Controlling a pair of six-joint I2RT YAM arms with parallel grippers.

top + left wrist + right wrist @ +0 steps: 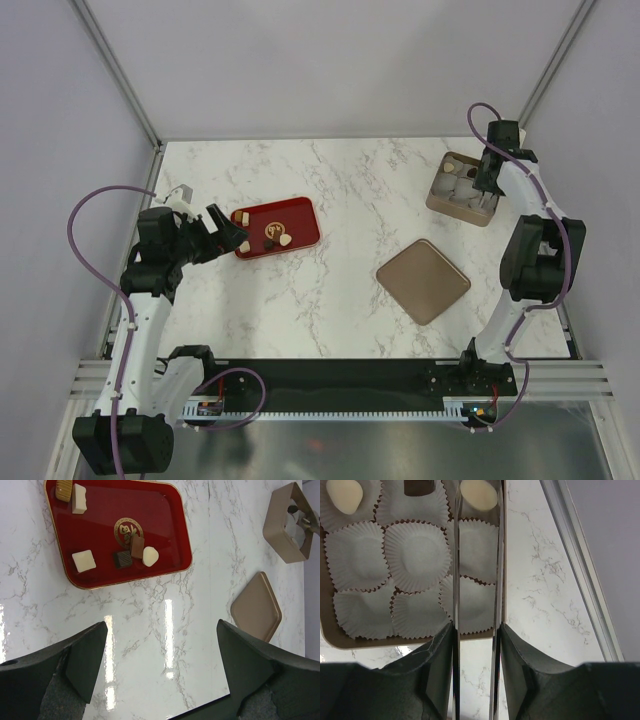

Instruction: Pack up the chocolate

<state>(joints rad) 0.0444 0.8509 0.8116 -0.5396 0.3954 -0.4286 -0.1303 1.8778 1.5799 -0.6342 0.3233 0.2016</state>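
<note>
Item: chocolate (136, 547), mostly on red tray (175, 510) upper left, three pieces in paper-cupped box (330, 625); left tool (160, 665) spread, empty; right tool (476, 630) pinching tongs (456, 580), which risk snagging cups.

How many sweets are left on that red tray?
6, counted in the left wrist view of the glossy red rectangular tray: two at its top-left corner, one white square at the left, and three clustered mid-tray.

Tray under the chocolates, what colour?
Glossy red tray with a thin gold rim; clearest in left wrist view.
</note>
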